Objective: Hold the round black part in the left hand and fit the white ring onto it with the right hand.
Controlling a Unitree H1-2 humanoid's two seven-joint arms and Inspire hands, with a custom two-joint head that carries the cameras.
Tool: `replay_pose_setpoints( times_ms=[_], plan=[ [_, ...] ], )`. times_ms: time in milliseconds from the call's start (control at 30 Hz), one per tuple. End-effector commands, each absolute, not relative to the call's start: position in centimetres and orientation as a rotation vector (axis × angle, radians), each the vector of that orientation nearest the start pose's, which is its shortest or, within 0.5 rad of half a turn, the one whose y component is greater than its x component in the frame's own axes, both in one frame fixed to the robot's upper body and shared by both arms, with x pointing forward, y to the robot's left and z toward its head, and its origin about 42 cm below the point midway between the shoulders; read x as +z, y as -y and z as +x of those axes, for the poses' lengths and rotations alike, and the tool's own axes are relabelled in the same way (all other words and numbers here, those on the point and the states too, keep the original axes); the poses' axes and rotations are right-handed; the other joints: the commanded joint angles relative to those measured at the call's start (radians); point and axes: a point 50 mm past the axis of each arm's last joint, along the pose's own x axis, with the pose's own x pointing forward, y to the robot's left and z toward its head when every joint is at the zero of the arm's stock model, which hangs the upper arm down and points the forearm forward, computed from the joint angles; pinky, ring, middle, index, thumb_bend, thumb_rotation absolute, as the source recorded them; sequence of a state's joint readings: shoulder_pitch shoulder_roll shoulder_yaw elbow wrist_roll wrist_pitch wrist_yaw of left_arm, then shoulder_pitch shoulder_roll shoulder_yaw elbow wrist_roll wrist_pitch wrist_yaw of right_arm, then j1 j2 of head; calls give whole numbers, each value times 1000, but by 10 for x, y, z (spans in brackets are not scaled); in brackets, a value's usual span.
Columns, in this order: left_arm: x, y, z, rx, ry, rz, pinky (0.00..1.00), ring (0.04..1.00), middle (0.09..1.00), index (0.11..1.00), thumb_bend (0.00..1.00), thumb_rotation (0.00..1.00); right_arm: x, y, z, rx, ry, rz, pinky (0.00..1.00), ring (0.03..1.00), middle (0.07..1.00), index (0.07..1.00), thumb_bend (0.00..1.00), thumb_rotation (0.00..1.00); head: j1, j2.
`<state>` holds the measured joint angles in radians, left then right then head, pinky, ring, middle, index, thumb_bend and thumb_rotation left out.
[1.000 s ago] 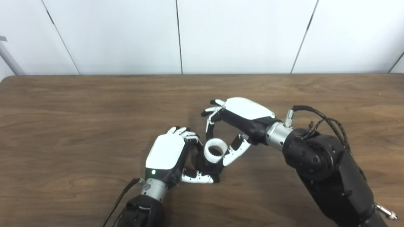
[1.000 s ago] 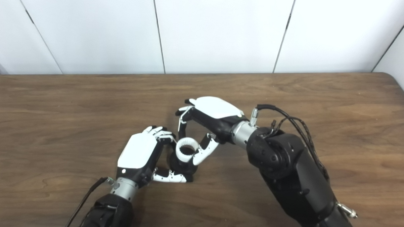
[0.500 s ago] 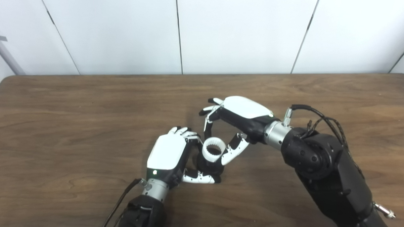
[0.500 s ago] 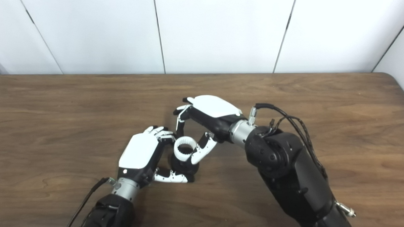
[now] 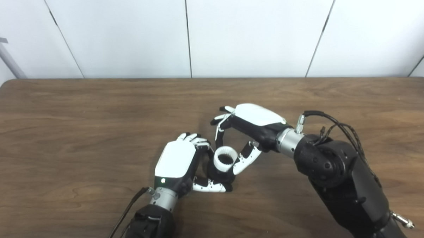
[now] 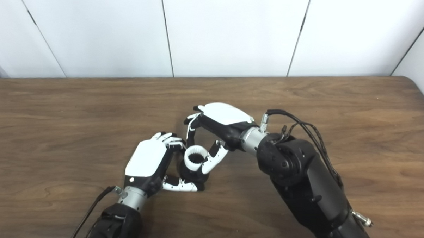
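White ring (image 5: 225,161) on black part (image 5: 219,174), both hands (image 5: 177,163) (image 5: 252,125) gripping.

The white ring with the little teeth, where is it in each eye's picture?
Left eye view: white ring just below middle, between the two hands.
Right eye view: same ring, a bit left of middle.
Shared landmark: left hand, touching the ring's left side in both.

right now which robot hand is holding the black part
The left robot hand, wrapped around the black part; the right robot hand only pinches the white ring.
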<state>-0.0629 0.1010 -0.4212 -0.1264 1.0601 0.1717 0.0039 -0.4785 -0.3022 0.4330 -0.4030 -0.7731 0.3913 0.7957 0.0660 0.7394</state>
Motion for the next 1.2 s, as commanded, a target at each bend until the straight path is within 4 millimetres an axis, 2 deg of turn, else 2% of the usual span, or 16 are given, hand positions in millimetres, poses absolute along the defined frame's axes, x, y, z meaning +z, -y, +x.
replay_pose_setpoints(
  times_ms=[0, 1167],
  plan=[
    [142, -127, 286, -185, 280, 1148, 923, 872, 767, 485, 522, 52, 284, 137, 342, 702, 259, -1227, 986, 1000, 871, 484, 524, 132, 1, 1],
    [141, -121, 285, -174, 283, 1148, 919, 868, 766, 485, 523, 53, 284, 132, 347, 705, 258, -1228, 981, 1000, 878, 485, 524, 133, 4, 5]
  ],
)
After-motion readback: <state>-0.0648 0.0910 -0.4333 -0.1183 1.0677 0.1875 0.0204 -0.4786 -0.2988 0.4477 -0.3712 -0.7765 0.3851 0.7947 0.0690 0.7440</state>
